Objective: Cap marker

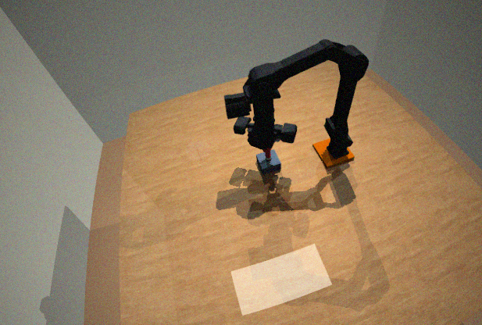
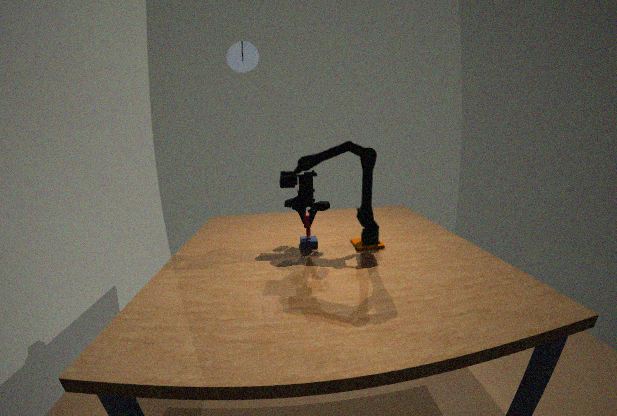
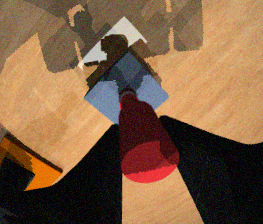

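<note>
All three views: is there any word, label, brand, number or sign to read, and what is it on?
None readable in any view.
Clock: plain face with one dark hand, no numerals visible.
Cap, held in the tool: plain red, no print.
Block: plain blue.
Base plate: plain orange.
Pale sheet: blank.

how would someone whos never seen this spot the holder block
Start at the black arm arching over the wooden table from its orange base. Directly under its claw, which grips the red cap, sits the holder block. It is the only small blue cube on the table, with the red marker rising from its top.
</note>
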You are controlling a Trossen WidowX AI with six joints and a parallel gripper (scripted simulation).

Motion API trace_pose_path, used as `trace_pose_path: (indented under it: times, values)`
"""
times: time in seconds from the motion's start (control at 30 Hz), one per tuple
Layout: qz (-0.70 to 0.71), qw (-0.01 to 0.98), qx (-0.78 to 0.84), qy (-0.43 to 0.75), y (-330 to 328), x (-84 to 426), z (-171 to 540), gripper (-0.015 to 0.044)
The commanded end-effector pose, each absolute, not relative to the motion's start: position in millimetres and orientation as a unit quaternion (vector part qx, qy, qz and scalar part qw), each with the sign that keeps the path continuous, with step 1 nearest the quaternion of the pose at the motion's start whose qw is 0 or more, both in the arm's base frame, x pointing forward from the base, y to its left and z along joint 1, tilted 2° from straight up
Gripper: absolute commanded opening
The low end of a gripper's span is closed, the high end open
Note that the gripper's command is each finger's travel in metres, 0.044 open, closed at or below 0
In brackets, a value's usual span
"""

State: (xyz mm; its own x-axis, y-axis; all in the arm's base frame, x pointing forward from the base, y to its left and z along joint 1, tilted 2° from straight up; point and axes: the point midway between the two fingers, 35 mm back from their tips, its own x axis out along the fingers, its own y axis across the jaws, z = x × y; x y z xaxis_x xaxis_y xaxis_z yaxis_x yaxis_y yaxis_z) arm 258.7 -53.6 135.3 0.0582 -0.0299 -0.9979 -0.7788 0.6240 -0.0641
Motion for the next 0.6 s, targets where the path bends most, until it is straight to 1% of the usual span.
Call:
trace_pose_path:
  times: [0.0,0.57]
  values:
    - [0.291,0.650,-0.324,0.623,-53,258,127,0.0000]
    - [0.291,0.650,-0.324,0.623,-53,258,107,0.0000]
